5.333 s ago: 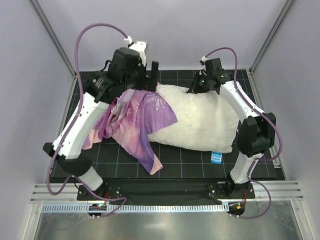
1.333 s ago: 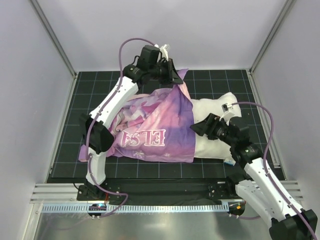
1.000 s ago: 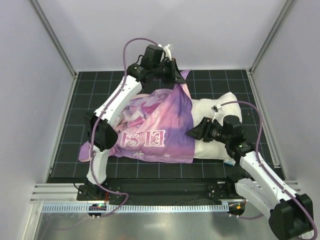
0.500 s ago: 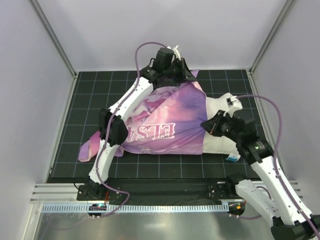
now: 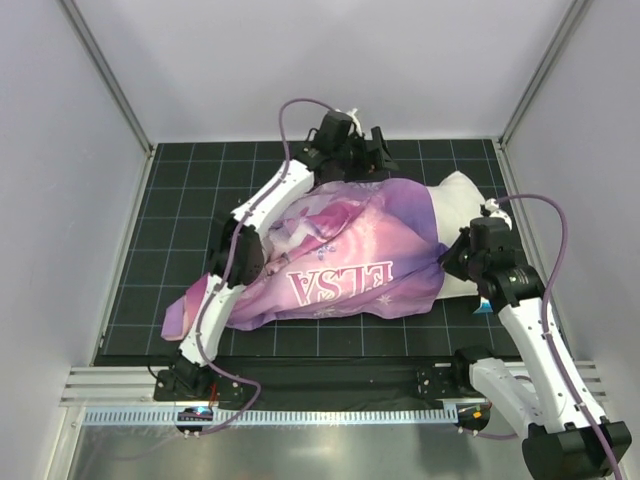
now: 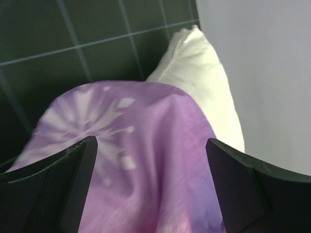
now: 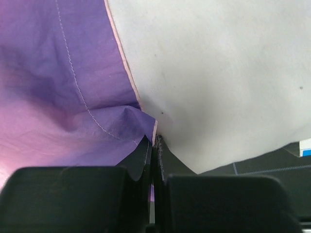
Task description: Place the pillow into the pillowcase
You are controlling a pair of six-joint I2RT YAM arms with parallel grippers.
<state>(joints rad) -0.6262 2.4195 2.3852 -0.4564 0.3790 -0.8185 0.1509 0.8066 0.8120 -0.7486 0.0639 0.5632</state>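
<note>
My right claw (image 7: 154, 143) is pressed together, pinching the hem of the pillowcase (image 7: 63, 87) where the pale pink edge folds into a small peak right at the fingertips. To the left of the pinch the purple fabric spreads away, stitched lines running across it. To the right and above lies the bare white surface of the pillow (image 7: 218, 73), touching the hem. Past the pillow's lower edge I see a strip of black gridded mat (image 7: 262, 165) and a small blue tag (image 7: 305, 145) at the frame's border. My left claw (image 6: 150, 143) is spread wide, its two fingers (image 6: 73, 179) well apart, with purple snowflake-printed cloth bulging up between them. I cannot tell whether either finger touches the cloth. Just beyond that bulge a white pillow corner pokes out against the mat, close to the pale wall. From overhead, the left claw sits at the far edge of the case and the right claw at its right end, near the pillow's exposed side. The case lies stretched between them, covering most of the pillow, with white ELSA lettering (image 5: 340, 282) showing on the near side. Its loose left end trails off toward the left arm's base. From these views I cannot tell whether the pillow sits inside the case or merely under it.
</note>
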